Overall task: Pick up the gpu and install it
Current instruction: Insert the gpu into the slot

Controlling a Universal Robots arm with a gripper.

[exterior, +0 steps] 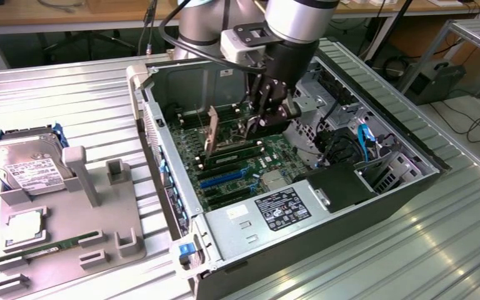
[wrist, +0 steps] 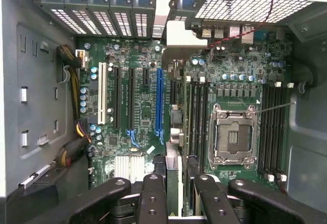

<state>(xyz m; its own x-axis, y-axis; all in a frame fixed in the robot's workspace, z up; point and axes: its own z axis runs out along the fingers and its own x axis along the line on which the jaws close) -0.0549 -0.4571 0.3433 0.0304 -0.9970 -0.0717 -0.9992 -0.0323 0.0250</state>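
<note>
**GPU held on edge inside the case, over the slots**

Nearest to me: my gripper (wrist: 173, 198) is partway closed, its black fingers (wrist: 152, 196) clamped on either side of the gpu (wrist: 173, 132). From the wrist the card shows edge-on — a thin strip running from between my fingers up to its silver bracket (wrist: 176, 32), which is still short of the rear slot openings of the case. I hold it by the top edge so the connector edge faces the board; I judge that to be the reason for this upright grip.

In the exterior view the gpu (exterior: 212, 128) stands upright inside the open computer case (exterior: 324, 225), with my gripper (exterior: 267, 115) on it. Whether its lower edge already touches a slot I cannot tell.

Just beyond the card, on the motherboard (wrist: 143, 112): a blue expansion slot (wrist: 159, 101) lies just beside the card's line, then black slots and a white slot (wrist: 101, 94) further off. On the other side, an empty CPU socket (wrist: 233, 134) between banks of RAM slots.

Farther out — well apart from the case, at the exterior view's left — a grey parts fixture (exterior: 65, 231) holds a hard drive in a blue frame (exterior: 23, 159), a CPU (exterior: 25, 225) and a green RAM stick (exterior: 48, 247). One upright post on the fixture stands bare.
</note>
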